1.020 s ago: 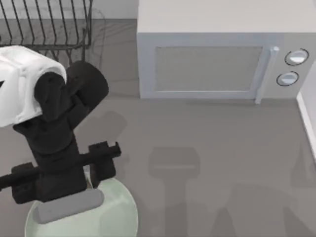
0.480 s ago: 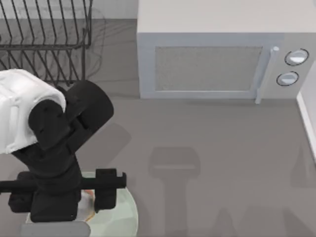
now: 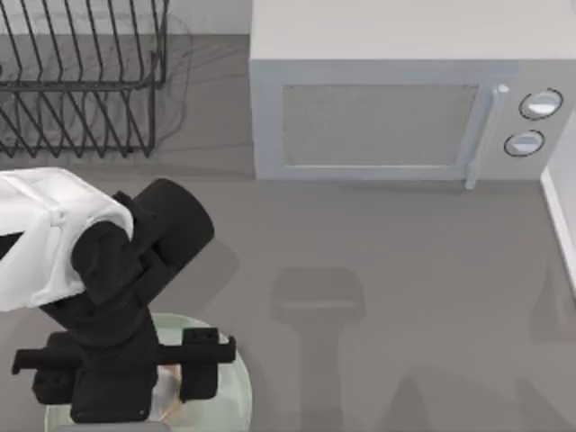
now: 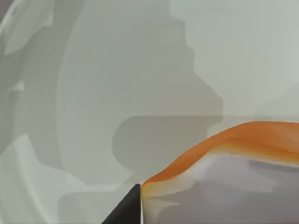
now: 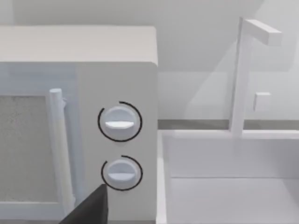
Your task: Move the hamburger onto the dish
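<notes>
Orange and white fill the near corner of your left wrist view: the hamburger (image 4: 233,172) sits right under that camera, with the pale mint floor of the dish (image 4: 140,70) spreading out beyond it and one dark fingertip (image 4: 126,210) just beside the bun's edge. From above, you see the left gripper (image 3: 166,378) low over the dish (image 3: 229,396) at the near left of the surface (image 3: 387,288), its black crossbar and finger blocks covering most of the plate. A sliver of orange, the hamburger (image 3: 171,367), peeks out between the fingers, over the plate's inner area. The fingers seem to bracket the hamburger closely, but you cannot tell from these views whether they pinch it or stand slightly parted, nor whether the bun already rests on the plate.

Farther back, bare grey surface runs to a white microwave (image 3: 396,99) at the far centre and right, door shut, handle (image 3: 477,135) vertical, two round knobs (image 3: 533,121) stacked at its right end. A black wire rack (image 3: 81,72) stands at the far left.

Your right wrist view faces that microwave (image 5: 79,116) from the side with its knobs (image 5: 120,122), and a white sink basin (image 5: 229,177) with a squared tap (image 5: 243,74) lies just beside it. A dark tip of the right gripper (image 5: 91,207) shows at the near edge; its finger state cannot be told.
</notes>
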`<state>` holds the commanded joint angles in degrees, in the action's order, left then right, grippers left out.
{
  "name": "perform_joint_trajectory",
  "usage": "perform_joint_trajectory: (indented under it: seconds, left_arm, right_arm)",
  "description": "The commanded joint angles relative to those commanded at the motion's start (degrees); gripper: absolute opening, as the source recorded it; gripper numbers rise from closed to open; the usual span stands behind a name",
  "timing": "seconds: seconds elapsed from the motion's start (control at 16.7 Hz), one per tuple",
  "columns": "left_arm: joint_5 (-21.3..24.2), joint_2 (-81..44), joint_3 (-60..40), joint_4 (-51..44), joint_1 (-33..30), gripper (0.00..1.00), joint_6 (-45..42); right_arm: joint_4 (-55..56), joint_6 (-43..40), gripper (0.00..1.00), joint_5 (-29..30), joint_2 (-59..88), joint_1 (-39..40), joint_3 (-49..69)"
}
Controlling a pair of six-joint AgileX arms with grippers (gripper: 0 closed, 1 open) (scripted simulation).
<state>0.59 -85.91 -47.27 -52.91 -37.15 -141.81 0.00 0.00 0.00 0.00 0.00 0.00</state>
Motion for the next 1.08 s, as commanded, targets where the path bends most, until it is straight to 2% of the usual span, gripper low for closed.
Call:
perform_joint_trajectory:
  seconds: [0.36, 1.08]
  left_arm:
    - [-0.1, -0.7, 1.6, 2.5, 0.1, 0.0, 0.1]
    - [-0.1, -0.7, 1.6, 2.5, 0.1, 0.9, 0.1]
  right_arm:
    - [0.0, 0.0, 1.0, 0.0, 0.0, 0.0, 0.0]
    - [0.0, 0.0, 1.0, 0.0, 0.0, 0.0, 0.0]
